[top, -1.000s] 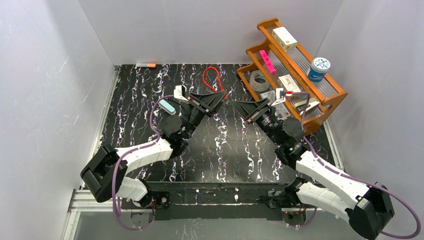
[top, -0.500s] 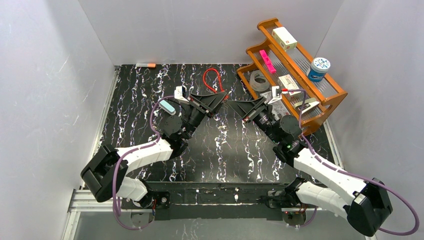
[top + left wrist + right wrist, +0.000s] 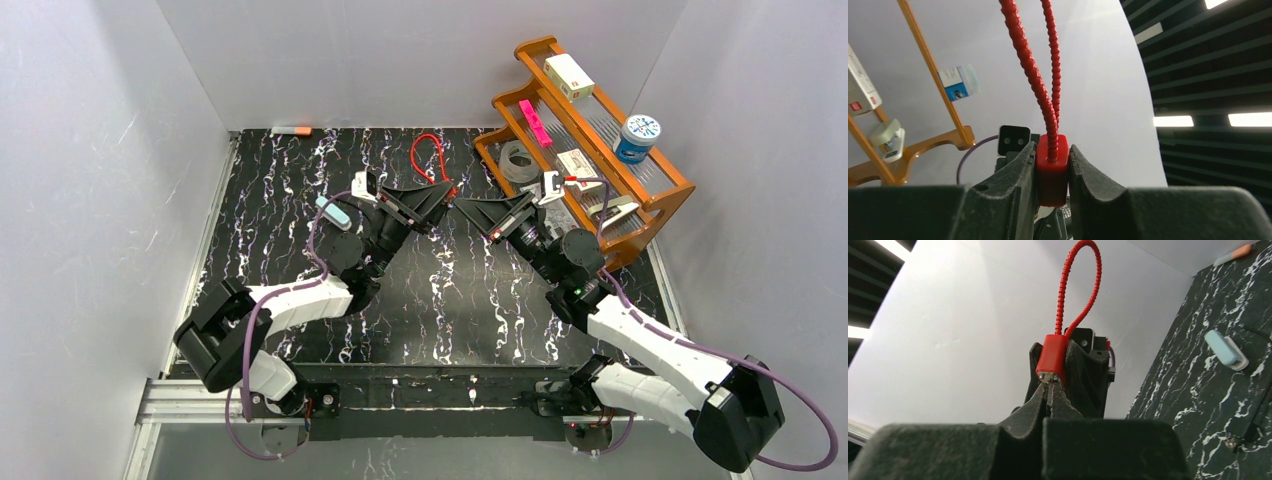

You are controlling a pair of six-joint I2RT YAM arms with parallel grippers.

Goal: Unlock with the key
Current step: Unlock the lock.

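Top external: right hand (image 3: 466, 208) has edged only slightly closer to left hand (image 3: 446, 192) over the last second, and the tips now meet. Left hand pinches the red cable lock (image 3: 1052, 170) by its body. Right hand's fingers are pressed together on what looks like the key (image 3: 1049, 376), at the lock's underside. Key mostly hidden, so can't tell if it's seated.

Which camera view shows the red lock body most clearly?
The left wrist view: the red lock body sits large and central, clamped in the left hand. The right wrist view shows it smaller, with its whole cable loop. The top view gives only a small red spot.
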